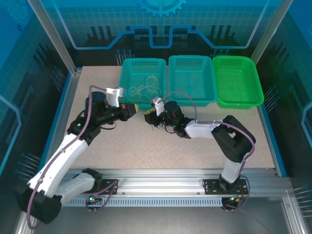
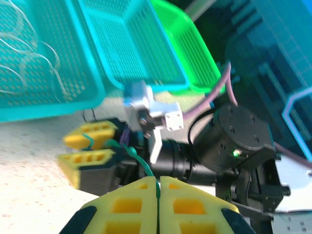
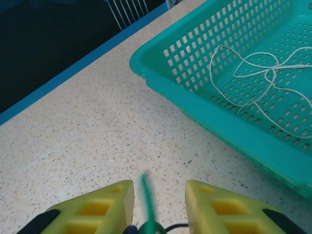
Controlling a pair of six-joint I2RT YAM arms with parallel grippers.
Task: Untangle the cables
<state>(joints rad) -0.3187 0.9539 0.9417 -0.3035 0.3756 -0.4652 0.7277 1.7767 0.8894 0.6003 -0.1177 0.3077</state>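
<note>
- Left gripper has its fingers closed tight on the green cable.
- Right gripper has its fingers apart, with that cable between them.
- Pale cables lie in the teal basket, at two o'clock.

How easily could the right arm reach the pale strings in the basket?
Probably yes: the right gripper sits open just outside the teal basket, whose pale cables lie uncovered. But a green cable between its fingers runs to the shut left gripper and could get dragged.

The green cable is blurred between the right fingers, its lower end cut off at 6 o'clock.
</note>
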